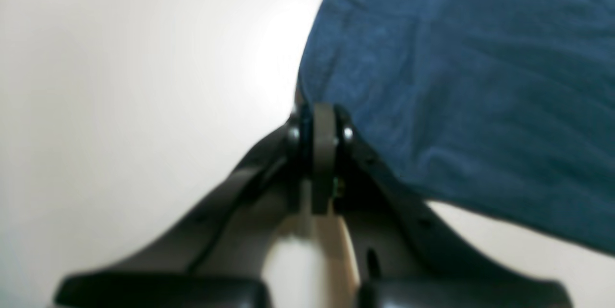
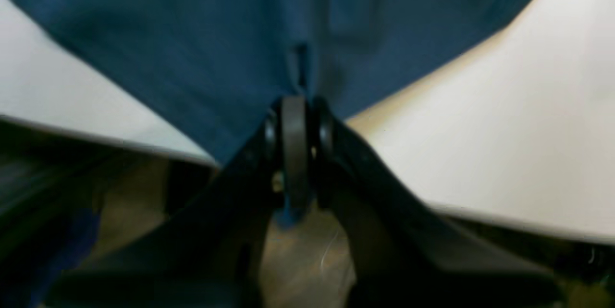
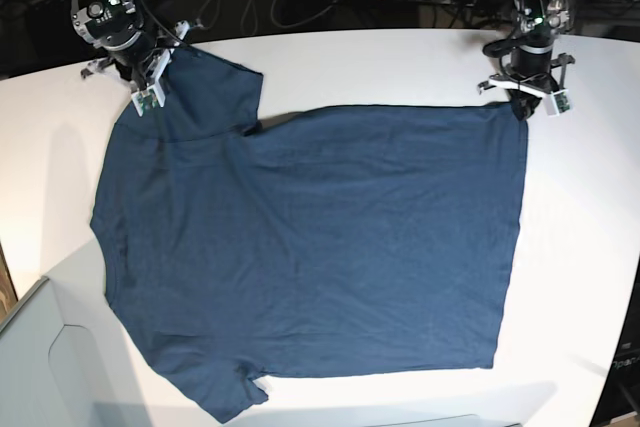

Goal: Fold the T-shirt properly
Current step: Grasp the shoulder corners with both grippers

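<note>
Pinching T-shirt (image 3: 310, 247) corners, apparently: both arms' fingers (image 1: 324, 144).

Both my arms reach to far side of table, well apart. Right gripper (image 3: 140, 75) sits at far left of base view, pointing down, jaws pressed together, blue cloth pinched between pads in right wrist view. Left gripper (image 3: 522, 97) sits at far right, wrist upright above it, jaws closed too, cloth edge caught at fingertips (image 1: 324, 120). Right wrist view blurred.
</note>
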